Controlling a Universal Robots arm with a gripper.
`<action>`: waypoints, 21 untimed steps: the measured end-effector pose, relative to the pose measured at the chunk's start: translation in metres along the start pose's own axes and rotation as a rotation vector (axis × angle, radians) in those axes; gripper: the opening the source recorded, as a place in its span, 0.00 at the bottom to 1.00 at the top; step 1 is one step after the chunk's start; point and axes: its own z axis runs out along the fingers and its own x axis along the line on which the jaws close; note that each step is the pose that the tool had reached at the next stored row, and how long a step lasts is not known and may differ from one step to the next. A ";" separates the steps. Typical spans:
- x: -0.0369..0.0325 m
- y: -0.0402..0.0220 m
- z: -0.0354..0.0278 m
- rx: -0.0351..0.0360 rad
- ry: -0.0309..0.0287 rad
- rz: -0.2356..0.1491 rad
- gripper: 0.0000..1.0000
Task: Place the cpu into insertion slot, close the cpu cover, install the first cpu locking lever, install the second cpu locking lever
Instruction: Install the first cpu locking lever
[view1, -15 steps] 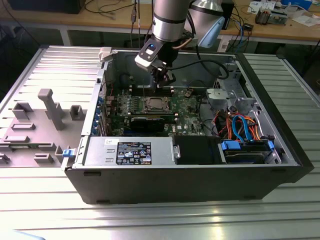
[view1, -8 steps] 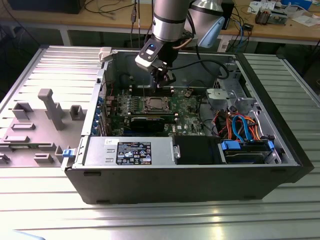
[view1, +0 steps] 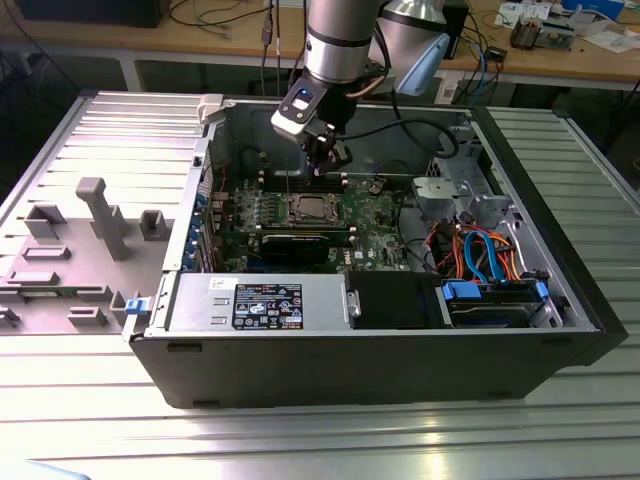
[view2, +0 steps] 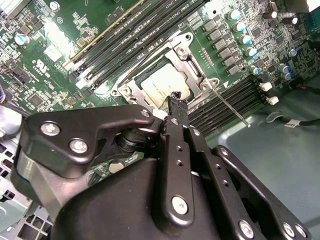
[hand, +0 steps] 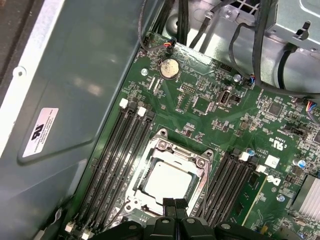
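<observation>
Logging the pincer (view1: 328, 160) as hanging low inside the open computer case (view1: 400, 370) on the ribbed metal worktop (view1: 320, 440), with fingers (hand: 169, 204) pressing side by side in the first wrist view, clenching on nothing. Marking the cpu (hand: 167, 180) as lying flat in the insertion slot (hand: 161, 135), silver face up, about midway across the green motherboard (hand: 200, 107), between two banks of memory slots (hand: 117, 150). Reading the cpu cover (hand: 176, 151) as lying down around the chip and framing it, so judging the first two steps as done. Placing the fingertips just above the slot's rim, at the edge beside the corner nearest the grey case wall (hand: 75, 100); touching or only hovering, cannot tell. Spotting a thin metal rod, likely a locking lever (view2: 230, 107), starting just beside that corner and running out over the wall-side memory slots, long axis crossing them, seemingly standing free of the board and not latching. Judging that lever as the thing nearest the pincer, lying off toward the case wall from the tips, close by. Not making out the other lever clearly enough for placing.
</observation>
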 end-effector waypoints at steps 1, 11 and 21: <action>0.0000 0.0000 0.0000 0.0000 -0.0002 -0.002 0.11; 0.0000 0.0000 0.0000 0.0003 -0.0014 -0.024 0.11; 0.0000 0.0000 0.0000 0.0006 -0.0037 -0.084 0.11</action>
